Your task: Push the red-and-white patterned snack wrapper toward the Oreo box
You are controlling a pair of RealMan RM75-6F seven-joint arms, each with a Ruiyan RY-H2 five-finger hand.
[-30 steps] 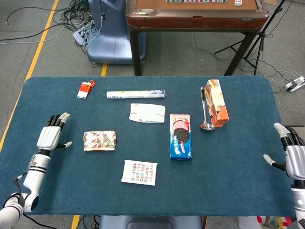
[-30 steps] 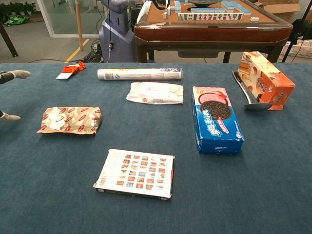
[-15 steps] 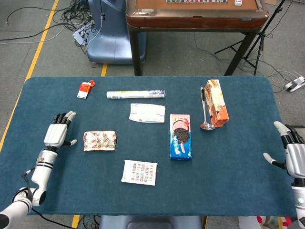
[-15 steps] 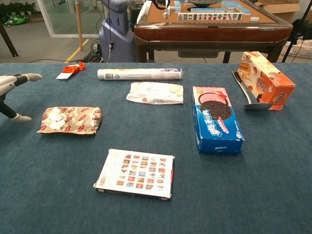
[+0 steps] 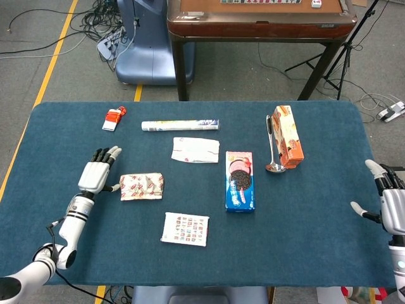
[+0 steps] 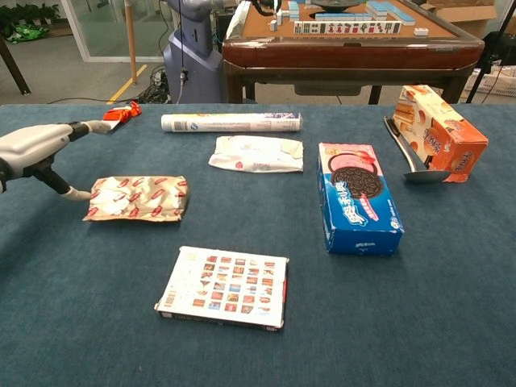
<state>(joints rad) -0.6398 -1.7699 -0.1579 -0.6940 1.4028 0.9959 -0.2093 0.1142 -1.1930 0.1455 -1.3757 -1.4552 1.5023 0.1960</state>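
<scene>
Wrapper, red-and-white, lies flat on the tabletop with the left hand touching its outer edge, fingers spread and holding nothing, while the Oreo box remains well apart, so most of the push is judged undone.

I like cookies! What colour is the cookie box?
Blue, with pink on top; the cookie box shows best in the chest view.

Blue worktop carrying snack wrapper, Oreo box, orange carton, spoon, tube, card.
</scene>
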